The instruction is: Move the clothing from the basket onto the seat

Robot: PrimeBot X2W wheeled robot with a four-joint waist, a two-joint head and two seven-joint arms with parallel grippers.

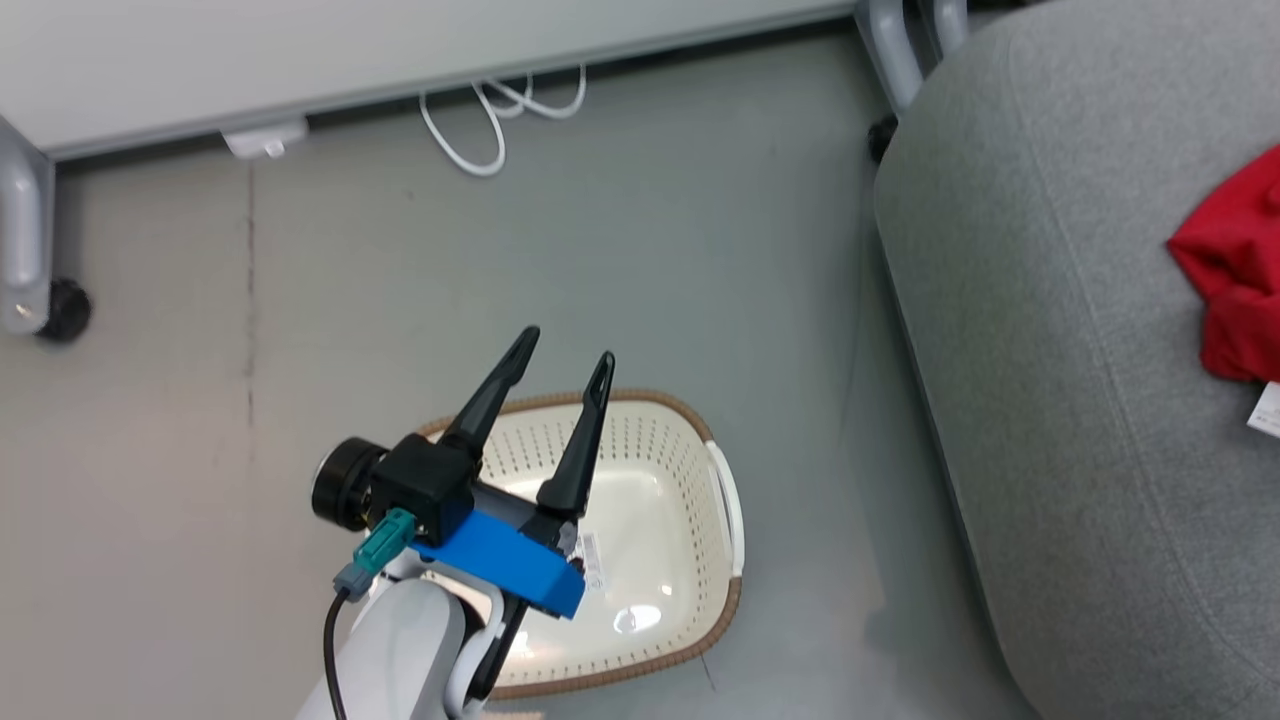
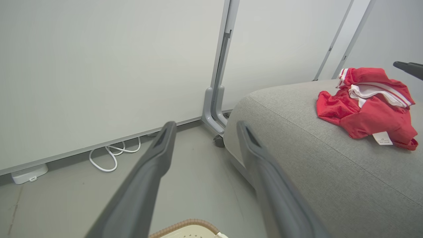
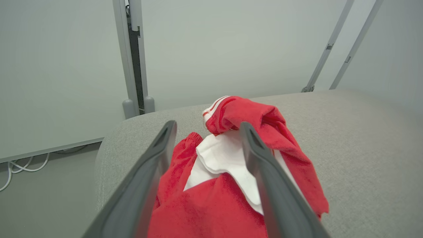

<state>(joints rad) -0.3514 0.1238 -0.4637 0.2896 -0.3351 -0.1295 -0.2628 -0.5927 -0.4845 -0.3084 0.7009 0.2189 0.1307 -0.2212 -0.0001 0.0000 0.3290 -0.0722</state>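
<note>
1. Fingers (image 1: 492,395) of the left gripper (image 1: 567,348) stand apart with nothing between them. They are poised above the basket (image 1: 640,398) and point toward its far rim. That reads as an arm waiting over a container with nothing left to pick.
2. The right gripper (image 3: 207,124) is likewise spread, its two fingers pointing nearly level, above and short of the clothing (image 3: 231,185). They look clear of the fabric. Open fingers near a settled heap suggest a release, in my judgement.
3. The clothing lies crumpled on the seat (image 1: 1050,400), well right of the basket, with a white panel and a white-striped cuff on top of the red fabric. It sits back from the seat's rounded left edge, so slipping off looks unlikely.
4. The basket stands on the floor (image 1: 300,300) near the robot, just left of the seat. Its bottom is bare, so the task looks about done.
5. Writing: a barcode sticker (image 1: 592,560) on the basket's bottom shows bars and small print, too fine to read. A white label (image 2: 382,138) hangs from the clothing's near hem, with tiny dark lines I cannot make out. No brand is legible.
</note>
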